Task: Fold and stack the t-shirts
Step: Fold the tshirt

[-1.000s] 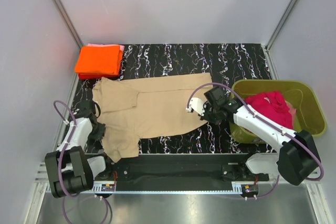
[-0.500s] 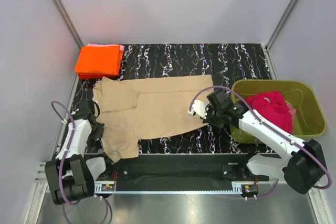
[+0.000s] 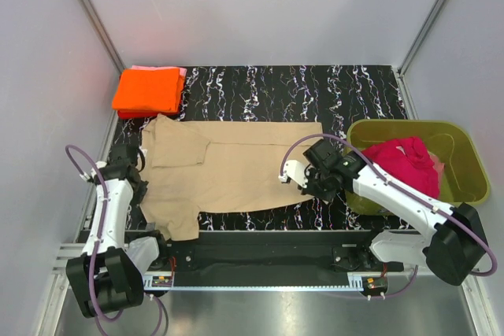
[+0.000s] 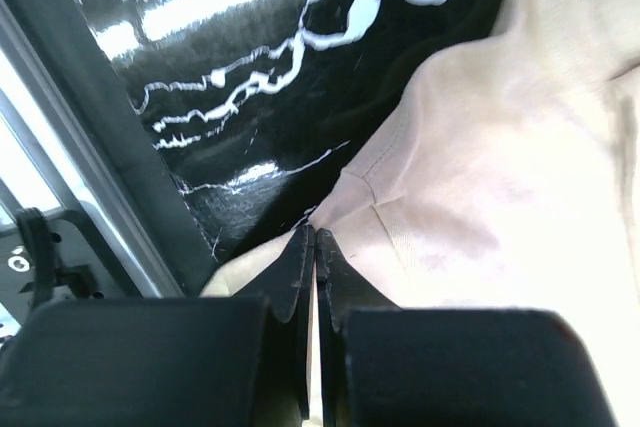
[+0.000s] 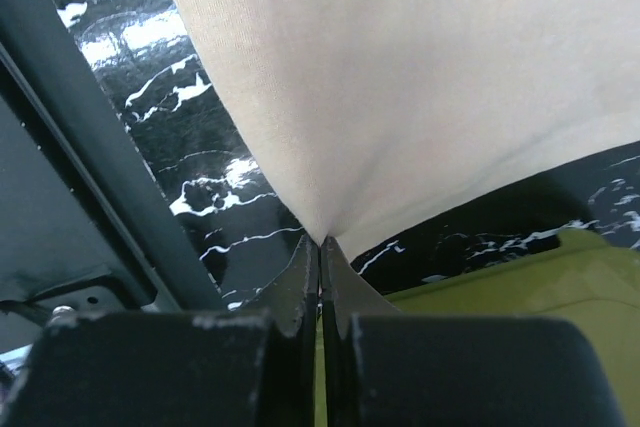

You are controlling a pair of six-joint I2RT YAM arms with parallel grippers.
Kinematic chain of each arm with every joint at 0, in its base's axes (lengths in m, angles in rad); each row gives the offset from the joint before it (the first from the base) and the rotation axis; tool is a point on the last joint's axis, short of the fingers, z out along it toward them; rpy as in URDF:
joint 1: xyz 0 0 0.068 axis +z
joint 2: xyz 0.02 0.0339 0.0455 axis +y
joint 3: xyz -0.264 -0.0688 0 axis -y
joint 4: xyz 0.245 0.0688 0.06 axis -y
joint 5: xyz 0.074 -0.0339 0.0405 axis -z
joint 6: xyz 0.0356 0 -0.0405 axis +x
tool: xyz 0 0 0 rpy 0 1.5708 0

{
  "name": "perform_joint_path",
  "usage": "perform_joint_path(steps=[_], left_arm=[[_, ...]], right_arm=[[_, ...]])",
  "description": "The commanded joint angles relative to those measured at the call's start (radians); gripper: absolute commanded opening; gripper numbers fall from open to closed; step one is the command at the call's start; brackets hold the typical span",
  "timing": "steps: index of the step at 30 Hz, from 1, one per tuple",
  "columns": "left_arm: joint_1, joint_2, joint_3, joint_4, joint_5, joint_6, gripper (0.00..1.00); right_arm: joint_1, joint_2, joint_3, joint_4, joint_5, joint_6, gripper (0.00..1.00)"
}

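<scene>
The tan t-shirt lies spread mid-frame. The left gripper pinches its left edge and the right gripper its right edge, likely to pull it flat for folding.

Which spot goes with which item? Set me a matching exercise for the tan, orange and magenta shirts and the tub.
Items:
1 tan t-shirt
2 orange t-shirt
3 magenta t-shirt
4 olive tub

Places:
A inside the tub
B right end of the table
C spread out mid-table
D folded, far left corner

Pairs: 1-C; 2-D; 3-A; 4-B
</scene>
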Motion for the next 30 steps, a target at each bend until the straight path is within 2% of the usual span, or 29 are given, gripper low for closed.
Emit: perform_joint_path(steps=[1,13,17,24,30], left_arm=[[-0.002,-0.022,0.098,-0.002,-0.091,0.014,0.0],[-0.004,0.055,0.223,0.064,-0.034,0.066,0.0],[-0.004,0.137,0.242,0.113,0.033,0.083,0.0],[-0.016,0.251,0.305,0.152,0.037,0.068,0.0],[-0.05,0.374,0.423,0.181,0.032,0.078,0.0]], right_arm=[[0.013,0.031,0.04,-0.038,0.008,0.033,0.0],[0.008,0.11,0.094,-0.008,0.089,-0.042,0.0],[-0.019,0.141,0.123,0.029,0.089,-0.067,0.0],[-0.056,0.228,0.143,0.078,0.119,-0.114,0.0],[-0.105,0.307,0.192,0.091,0.128,-0.156,0.0]])
